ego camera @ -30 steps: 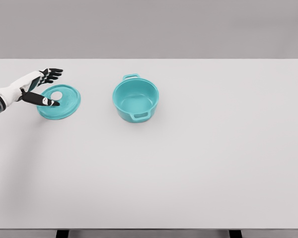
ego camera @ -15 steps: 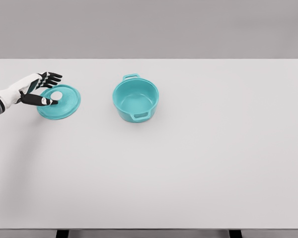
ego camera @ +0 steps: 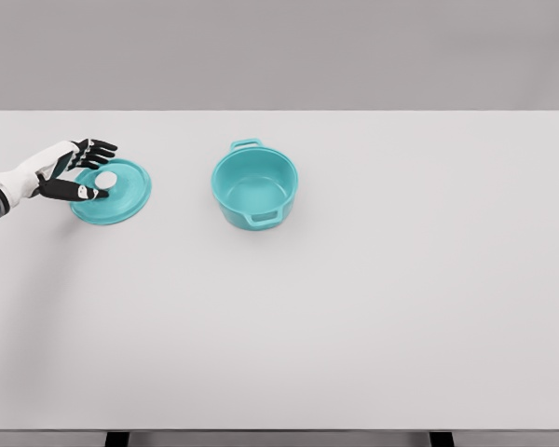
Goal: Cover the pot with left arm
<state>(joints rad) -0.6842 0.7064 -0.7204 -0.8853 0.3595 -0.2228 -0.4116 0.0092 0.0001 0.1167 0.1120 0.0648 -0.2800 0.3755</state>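
A teal lid [ego camera: 119, 197] with a white knob [ego camera: 105, 179] lies flat on the white table [ego camera: 354, 307], left of the middle. An open teal pot [ego camera: 254, 186] with two handles stands to its right, apart from it. My left hand [ego camera: 91, 169] hovers at the lid's left edge, fingers spread, thumb below the knob and the other fingers above it. Nothing is held. The right arm does not show.
My left hand has drawn slightly back to the left and lowered toward the knob; its fingers have come a little closer together. Lid and pot have not moved.
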